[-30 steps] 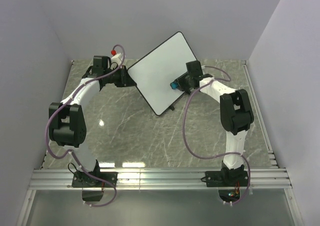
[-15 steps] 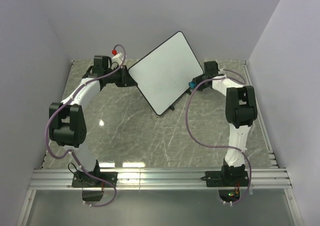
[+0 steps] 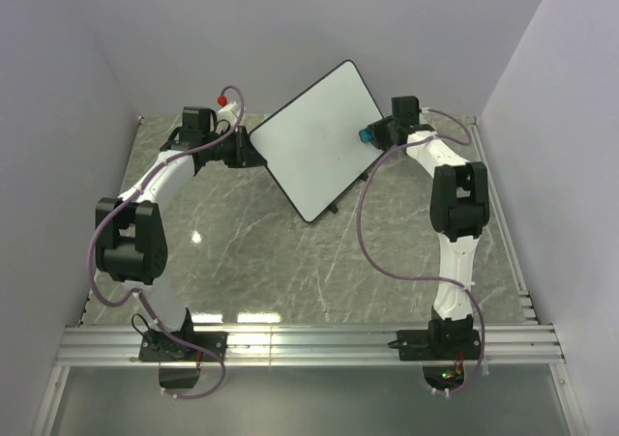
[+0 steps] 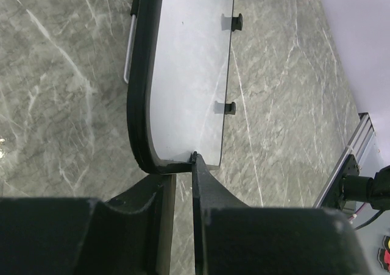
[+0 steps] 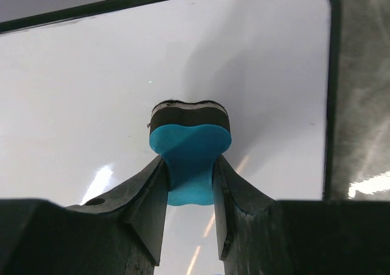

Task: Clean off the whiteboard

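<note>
sweeping from the whiteboard's [image 3: 309, 146] lower face to its far-right edge, the right gripper [image 5: 189, 165] clamps the blue eraser [image 5: 189, 142]. left gripper [image 4: 183, 165] pinches its left corner by the desk's [image 3: 251, 233] far edge. the board looks clean, so the task is likely nearly done.

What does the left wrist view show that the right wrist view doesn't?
Left wrist only: the left claw clamped on the black-framed edge of the whiteboard, the two small black feet of the board, and a metal rail at the far right. Right wrist only: the right claw gripping the blue eraser, its dark felt side facing the white surface near a rounded corner. Both: the whiteboard and the grey marbled table.
</note>
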Motion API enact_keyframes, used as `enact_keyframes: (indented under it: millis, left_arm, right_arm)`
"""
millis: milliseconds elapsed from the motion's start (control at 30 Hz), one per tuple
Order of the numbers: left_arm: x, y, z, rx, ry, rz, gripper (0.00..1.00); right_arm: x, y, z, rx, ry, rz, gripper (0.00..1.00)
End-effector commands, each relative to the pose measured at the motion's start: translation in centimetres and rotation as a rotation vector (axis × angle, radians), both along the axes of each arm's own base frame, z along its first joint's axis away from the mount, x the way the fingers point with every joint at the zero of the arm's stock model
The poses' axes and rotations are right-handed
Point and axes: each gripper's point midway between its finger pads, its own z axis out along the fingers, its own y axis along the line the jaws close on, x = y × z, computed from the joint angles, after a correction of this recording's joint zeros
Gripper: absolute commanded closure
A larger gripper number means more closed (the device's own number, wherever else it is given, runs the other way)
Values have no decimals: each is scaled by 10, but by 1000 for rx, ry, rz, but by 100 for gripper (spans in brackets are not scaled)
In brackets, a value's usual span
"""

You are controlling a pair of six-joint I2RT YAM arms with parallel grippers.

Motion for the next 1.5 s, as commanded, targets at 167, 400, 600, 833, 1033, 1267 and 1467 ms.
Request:
enact_keyframes:
  millis: [167,400,600,833,1033,1267,1467]
  left_arm:
    - [-3,-14,10,11,-85,-75,100]
    - [-4,-13,10,15,-89,-73,100]
    - [-2,-14,10,9,-85,-76,100]
    - [-2,-16,11,3,-82,-83,100]
    - [-1,-18,8,12,-79,-84,100]
    - [-1,-19,7,7,-74,-87,100]
    - [-3,-18,8,2,-81,-85,100]
  right_arm:
    - [-3,14,-3,14,-2,0,100]
    - [-52,-13,-35,-11,70,-50,100]
    - [-62,-12,-40,-22,80,-20,100]
    - [-34,10,-13,-19,16,36,100]
    - [-24,51,6,5,-17,97,100]
    - [-82,113,-23,50,46,170,100]
    - [-120,154,-36,69,89,250,100]
